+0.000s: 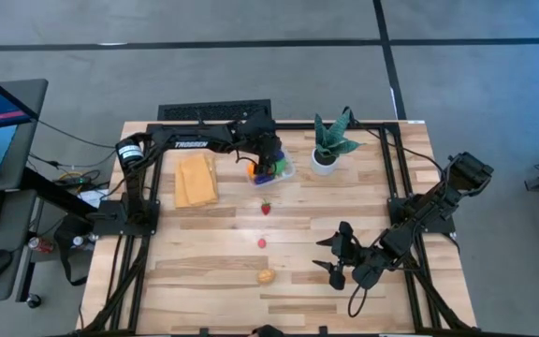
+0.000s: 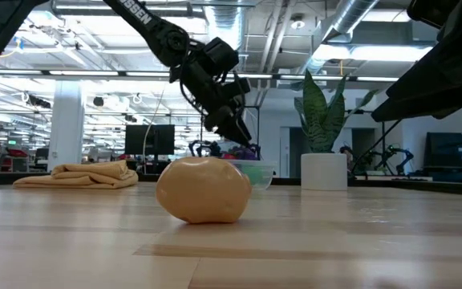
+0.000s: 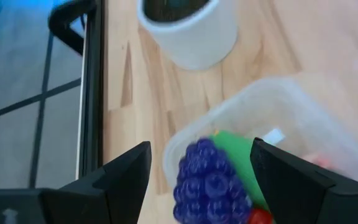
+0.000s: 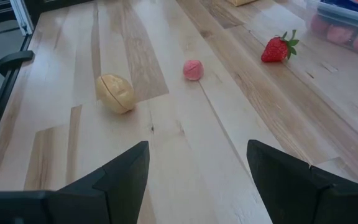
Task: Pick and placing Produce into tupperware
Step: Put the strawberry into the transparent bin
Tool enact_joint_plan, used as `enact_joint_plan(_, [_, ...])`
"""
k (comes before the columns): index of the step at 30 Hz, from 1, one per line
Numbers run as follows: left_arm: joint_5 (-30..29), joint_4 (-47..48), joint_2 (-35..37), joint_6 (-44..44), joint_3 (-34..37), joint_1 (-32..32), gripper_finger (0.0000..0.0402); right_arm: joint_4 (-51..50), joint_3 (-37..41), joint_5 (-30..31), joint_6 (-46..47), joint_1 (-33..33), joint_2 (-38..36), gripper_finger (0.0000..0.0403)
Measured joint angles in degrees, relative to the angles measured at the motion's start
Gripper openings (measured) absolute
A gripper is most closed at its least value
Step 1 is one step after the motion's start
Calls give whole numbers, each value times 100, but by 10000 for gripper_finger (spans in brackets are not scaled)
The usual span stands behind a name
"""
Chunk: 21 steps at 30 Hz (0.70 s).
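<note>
Wooden slatted table [image 1: 213,267] on a grey floor, seen from above, with a black frame around it. Left gripper [image 1: 266,159] over the clear tupperware [image 1: 284,168] at the far side, fingers spread and holding nothing; orange, green and purple produce inside the tub directly beneath it. Folded tan cloth [image 1: 196,180] just to that gripper's left, potted plant [image 1: 329,142] to its right. Right gripper [image 1: 337,255] at the near right, fingers wide apart and empty; strawberry [image 1: 266,208], pink piece [image 1: 261,242] and tan piece [image 1: 266,276] lying loose on the boards to its left, all well apart from the tub. Table-height view: tan piece [image 2: 204,189] large in the foreground, left gripper [image 2: 235,128] hanging just above the tupperware [image 2: 257,172] behind it, cloth [image 2: 79,175] and plant pot [image 2: 324,171] to either side, office room beyond. Left wrist view: purple grapes [image 3: 209,182] between the parted fingers [image 3: 124,177], resting in the tupperware [image 3: 291,102] beside a green item [image 3: 241,155], white pot [image 3: 191,28] farther ahead. Right wrist view: parted fingers [image 4: 124,174] over bare boards, tan piece [image 4: 115,93], pink piece [image 4: 192,70] and strawberry [image 4: 277,48] ahead of them, tupperware [image 4: 347,25] with pink items farther off.
</note>
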State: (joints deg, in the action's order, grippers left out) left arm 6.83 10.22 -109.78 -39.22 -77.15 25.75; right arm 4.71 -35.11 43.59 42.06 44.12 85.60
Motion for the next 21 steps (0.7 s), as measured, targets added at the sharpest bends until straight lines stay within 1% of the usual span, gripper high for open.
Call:
enact_joint_plan(8, [68,891,7,89,-439,-69,266,-2,0,0,0,0,-1,265])
enact_joint_plan(11, [84,1550,7,89,-649,-152,266,-7,0,0,0,0,0,265])
enact_joint_plan(15, [322,2518,7,109,-1003,-311,266,-15,0,0,0,0,0,265])
enact_joint_plan(21, [673,3681,7,302,-1431,-468,266,-4,0,0,0,0,0,265])
